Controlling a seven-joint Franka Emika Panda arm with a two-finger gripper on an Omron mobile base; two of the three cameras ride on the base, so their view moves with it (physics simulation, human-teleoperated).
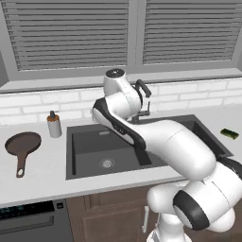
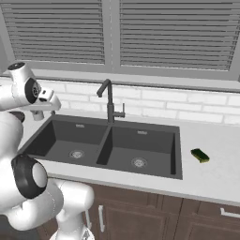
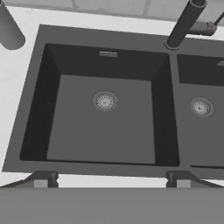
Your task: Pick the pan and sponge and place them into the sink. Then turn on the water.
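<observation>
The dark-brown pan point(image 1: 22, 144) lies on the counter left of the sink point(image 1: 83, 138), its handle pointing toward the front edge. On the counter right of the sink rests the small green sponge point(image 1: 230, 133) point(image 2: 200, 155). Both basins of the black sink point(image 2: 104, 167) point(image 3: 109, 35) are bare, with round metal drains. My gripper point(image 3: 111, 180) hangs over the front edge of the left basin and looks straight down into it. It is open, its fingertips point(image 3: 43, 179) stand wide apart, and nothing is between them.
A dark faucet point(image 2: 109, 101) point(image 3: 183, 24) rises behind the divider between the basins. A soap bottle point(image 1: 54, 125) stands on the counter between the pan and the sink. A white brick wall and shuttered windows close off the back.
</observation>
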